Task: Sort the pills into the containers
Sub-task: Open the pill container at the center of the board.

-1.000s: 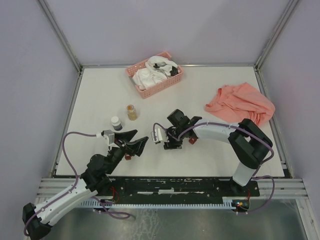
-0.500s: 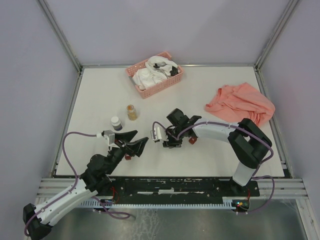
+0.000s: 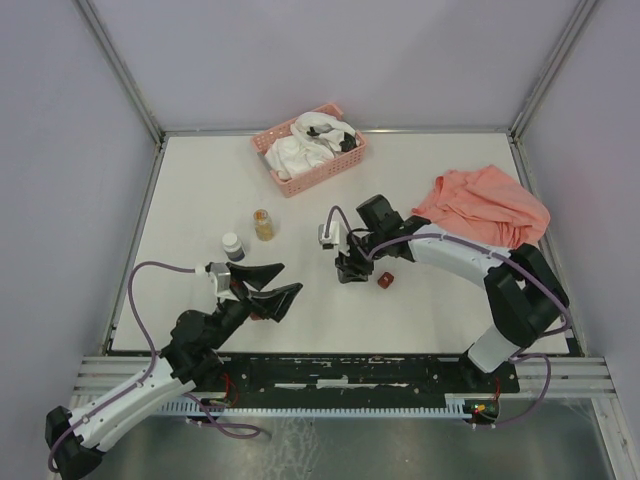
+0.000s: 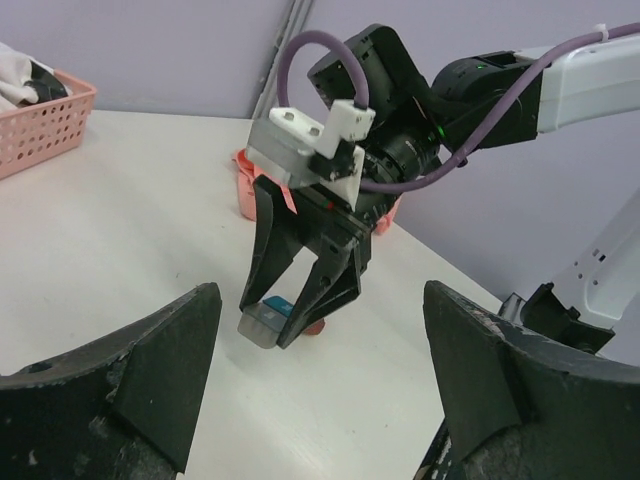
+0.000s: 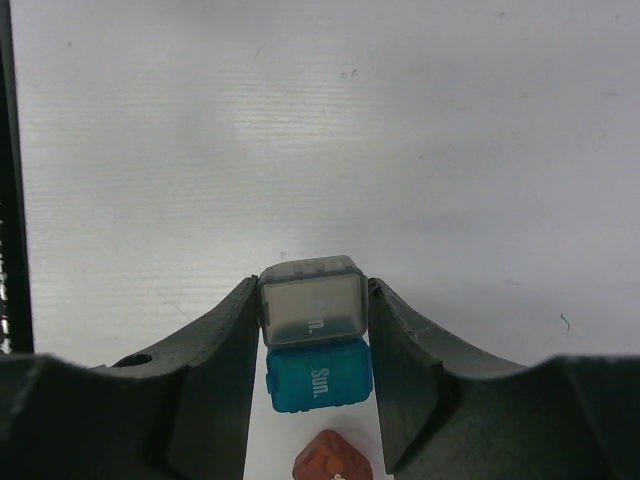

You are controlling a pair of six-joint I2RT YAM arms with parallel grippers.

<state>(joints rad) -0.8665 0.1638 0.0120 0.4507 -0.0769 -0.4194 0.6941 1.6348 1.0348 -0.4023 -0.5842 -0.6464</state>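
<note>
My right gripper [image 5: 313,296] is shut on the grey container [image 5: 310,300], which it holds at its fingertips. The teal container [image 5: 318,374] sits right behind the grey one, also between the fingers. A dark red container [image 5: 333,462] lies just behind them and shows in the top view as the dark red container [image 3: 384,281], right of the right gripper [image 3: 350,268]. The pills are an amber mass in a small clear jar [image 3: 263,224] to the back left. My left gripper [image 3: 268,284] stands open and empty near the front, facing the right gripper [image 4: 295,310].
A small vial [image 3: 232,246] with a white cap and dark contents stands left of the amber jar. A pink slatted basket [image 3: 335,165] holding white cloths is at the back. A salmon cloth [image 3: 480,205] lies at the right.
The right gripper has closed on the grey container and risen a little. The left gripper has moved slightly and stays open.
</note>
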